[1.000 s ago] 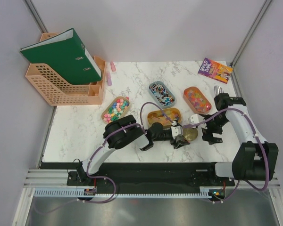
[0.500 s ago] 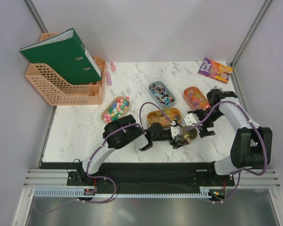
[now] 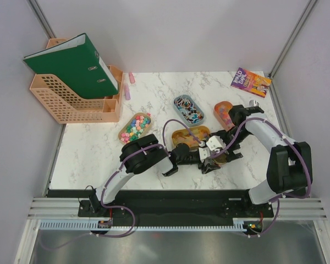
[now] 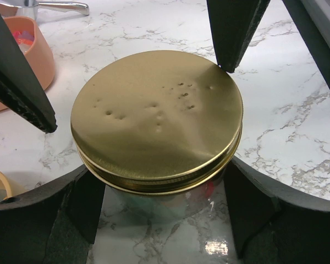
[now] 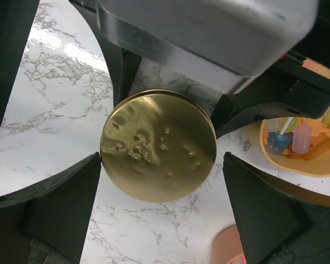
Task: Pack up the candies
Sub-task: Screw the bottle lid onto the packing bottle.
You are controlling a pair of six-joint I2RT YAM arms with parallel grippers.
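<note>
A glass jar with a round gold lid [image 3: 221, 157] stands at the front middle of the table. My left gripper [image 3: 210, 160] is shut on the jar body [image 4: 165, 201] just under the lid [image 4: 157, 113]. My right gripper [image 3: 224, 154] hangs over the lid [image 5: 158, 146], open, with one finger on each side of its rim. The right fingers [image 4: 234, 33] show above the lid in the left wrist view. Candies in mixed colours fill an oval tray [image 3: 135, 127] at the left. More candies lie in the yellow tray [image 3: 191, 136] and the orange tray [image 3: 222, 111].
A silver scoop [image 3: 254, 103] lies by the right edge, beyond the orange tray. A book [image 3: 250, 82] lies at the back right. A peach file rack [image 3: 71, 104] with a green binder [image 3: 74, 63] stands at the back left. Two pink pieces [image 3: 129, 85] lie near it.
My right arm has swung left from beside the orange tray and lowered its open gripper over the gold lid. My left gripper has stayed on the jar.
</note>
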